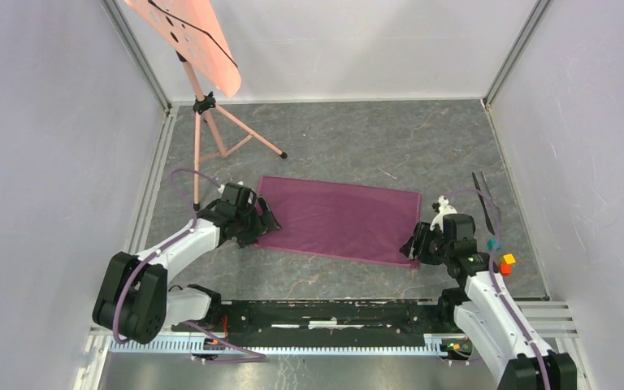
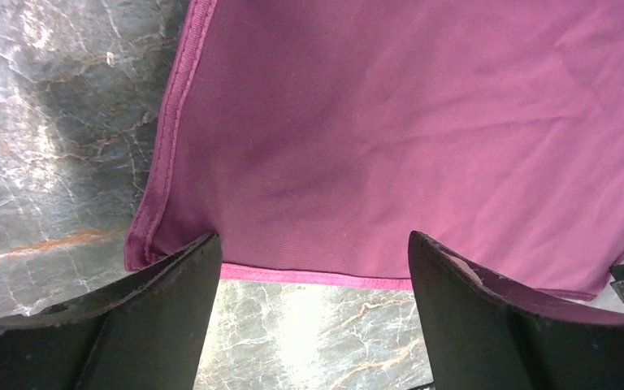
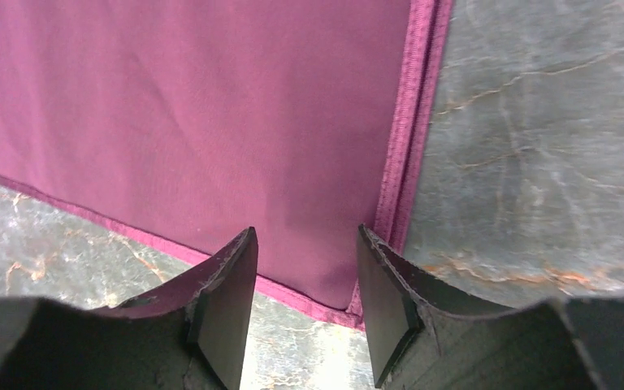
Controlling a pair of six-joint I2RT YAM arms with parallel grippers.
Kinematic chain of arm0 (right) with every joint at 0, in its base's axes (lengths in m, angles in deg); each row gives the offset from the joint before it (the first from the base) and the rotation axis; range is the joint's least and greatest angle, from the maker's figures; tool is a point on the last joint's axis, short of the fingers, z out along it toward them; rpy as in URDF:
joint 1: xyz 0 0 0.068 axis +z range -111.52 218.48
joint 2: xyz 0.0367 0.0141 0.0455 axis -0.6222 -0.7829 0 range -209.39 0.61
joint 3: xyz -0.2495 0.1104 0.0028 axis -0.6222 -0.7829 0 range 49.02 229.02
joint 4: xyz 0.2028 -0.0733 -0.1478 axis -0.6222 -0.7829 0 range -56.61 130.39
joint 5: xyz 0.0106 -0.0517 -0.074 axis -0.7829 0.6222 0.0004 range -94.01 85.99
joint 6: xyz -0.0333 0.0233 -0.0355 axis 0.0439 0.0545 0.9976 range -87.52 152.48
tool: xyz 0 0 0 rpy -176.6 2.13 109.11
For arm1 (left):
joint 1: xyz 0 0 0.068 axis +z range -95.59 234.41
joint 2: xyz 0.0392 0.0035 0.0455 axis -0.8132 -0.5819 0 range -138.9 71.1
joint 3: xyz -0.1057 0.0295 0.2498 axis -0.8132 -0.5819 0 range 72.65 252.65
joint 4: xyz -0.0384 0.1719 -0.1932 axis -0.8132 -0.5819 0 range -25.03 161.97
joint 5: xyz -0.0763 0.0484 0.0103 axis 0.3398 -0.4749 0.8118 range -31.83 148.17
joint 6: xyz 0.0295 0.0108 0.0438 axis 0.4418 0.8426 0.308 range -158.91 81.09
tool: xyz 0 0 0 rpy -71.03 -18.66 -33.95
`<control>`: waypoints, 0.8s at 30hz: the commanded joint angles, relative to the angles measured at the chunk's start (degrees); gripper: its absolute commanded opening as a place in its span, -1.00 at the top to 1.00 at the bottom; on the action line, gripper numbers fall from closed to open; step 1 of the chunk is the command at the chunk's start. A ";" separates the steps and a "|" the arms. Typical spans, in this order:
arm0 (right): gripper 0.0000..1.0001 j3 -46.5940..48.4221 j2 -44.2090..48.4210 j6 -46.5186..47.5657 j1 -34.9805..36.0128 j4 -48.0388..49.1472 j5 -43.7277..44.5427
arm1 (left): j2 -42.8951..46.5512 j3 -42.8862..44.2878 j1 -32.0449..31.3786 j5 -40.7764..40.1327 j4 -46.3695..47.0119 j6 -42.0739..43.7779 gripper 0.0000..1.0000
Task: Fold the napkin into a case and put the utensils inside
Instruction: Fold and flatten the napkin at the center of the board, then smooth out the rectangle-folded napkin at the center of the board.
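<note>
Plum-maroon rectangular cloth napkin: flat, mid-table on grey marbled table. Left gripper: jaws apart, empty, at near left corner. Right gripper: jaws apart, empty, at near right corner. Dark slim metal utensils: right of napkin, apart.

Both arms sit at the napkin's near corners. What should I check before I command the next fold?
1. Napkin lies spread flat: ok.
2. Left hand open at the near left corner, gripping nothing: ok.
3. Right hand open over the near right corner, gripping nothing: ok.
4. Utensils off the cloth, to its right: ok.
5. Pink stand feet apart from the cloth: ok.
6. How many layers the cloth has: cannot tell.
</note>
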 commanded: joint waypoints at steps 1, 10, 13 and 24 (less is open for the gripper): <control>-0.10 4.14 4.70 -0.04 0.27 -3.07 4.84 | 4.54 -0.92 0.29 2.72 1.52 1.35 -0.83; -0.20 11.52 -3.93 6.46 0.27 -19.24 7.12 | 12.61 3.15 0.30 1.36 -4.36 3.46 -0.91; -0.05 11.58 -4.40 7.02 0.52 -21.61 8.75 | 14.17 3.75 0.28 2.48 -4.75 3.60 -0.91; 0.12 13.44 -9.59 3.79 6.43 -22.44 12.92 | 17.30 2.97 0.30 3.56 -5.05 5.04 -0.93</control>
